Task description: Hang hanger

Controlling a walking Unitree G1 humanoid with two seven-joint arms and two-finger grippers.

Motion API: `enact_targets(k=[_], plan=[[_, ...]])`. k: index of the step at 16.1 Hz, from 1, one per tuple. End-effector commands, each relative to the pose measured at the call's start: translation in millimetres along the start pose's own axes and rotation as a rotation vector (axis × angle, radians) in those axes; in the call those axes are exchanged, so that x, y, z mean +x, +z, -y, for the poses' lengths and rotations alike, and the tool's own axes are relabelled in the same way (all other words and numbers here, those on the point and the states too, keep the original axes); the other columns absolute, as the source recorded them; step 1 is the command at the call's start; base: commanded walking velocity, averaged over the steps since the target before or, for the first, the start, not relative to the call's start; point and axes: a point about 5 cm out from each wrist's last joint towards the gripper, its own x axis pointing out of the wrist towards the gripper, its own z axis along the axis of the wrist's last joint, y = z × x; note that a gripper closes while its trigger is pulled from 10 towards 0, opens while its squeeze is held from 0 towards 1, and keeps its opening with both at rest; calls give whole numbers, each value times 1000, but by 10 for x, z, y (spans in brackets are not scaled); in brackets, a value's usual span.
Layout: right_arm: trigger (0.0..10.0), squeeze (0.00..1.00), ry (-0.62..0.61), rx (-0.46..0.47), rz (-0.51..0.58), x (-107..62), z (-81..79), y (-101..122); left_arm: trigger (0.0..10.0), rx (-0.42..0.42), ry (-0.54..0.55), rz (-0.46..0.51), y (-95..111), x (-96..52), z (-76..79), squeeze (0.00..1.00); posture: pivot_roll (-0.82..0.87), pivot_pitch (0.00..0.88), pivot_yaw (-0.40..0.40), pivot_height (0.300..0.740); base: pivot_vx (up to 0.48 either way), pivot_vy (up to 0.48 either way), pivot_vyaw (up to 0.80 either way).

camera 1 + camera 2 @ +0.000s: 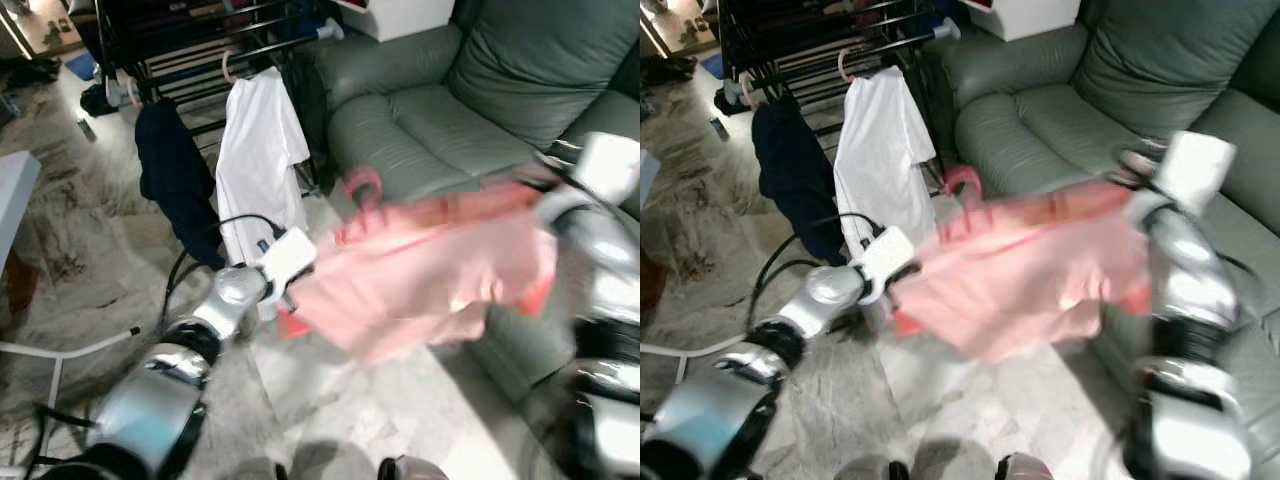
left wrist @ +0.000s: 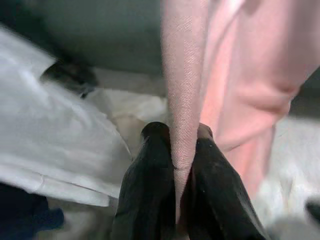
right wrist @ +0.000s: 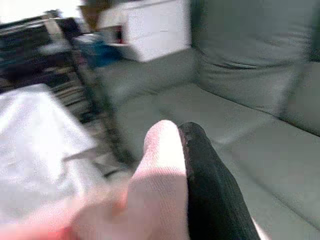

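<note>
Both end effectors gripping pink shirt

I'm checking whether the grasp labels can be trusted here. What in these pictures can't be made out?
- Right gripper: one finger shows in the right wrist view; pink shirt covers the rest, so the grip is unclear.
- Pink hanger: hook shows; shirt hides its frame, eye views.
- Drying rack: cut off by the top edge.

White shirt crowding rack
</note>
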Motion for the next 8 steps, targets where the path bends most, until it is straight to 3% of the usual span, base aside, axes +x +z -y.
enact_targets(k=[1,3,6,8], plan=[[0,0,48,-7,7,55,-220,-11,0,-98,95,13,52,2,-106,0,-110,21,83,740,0,0,0],[0,0,198,-8,4,108,-689,-55,0,-286,149,67,211,94,-11,0,-110,21,83,740,0,0,0],[0,0,380,-50,0,25,-1012,-157,0,-316,115,92,326,167,159,0,-98,13,81,740,0,0,0],[0,0,595,-36,-3,-172,-1253,-233,0,-349,119,64,290,187,227,0,-99,12,82,740,0,0,0]])
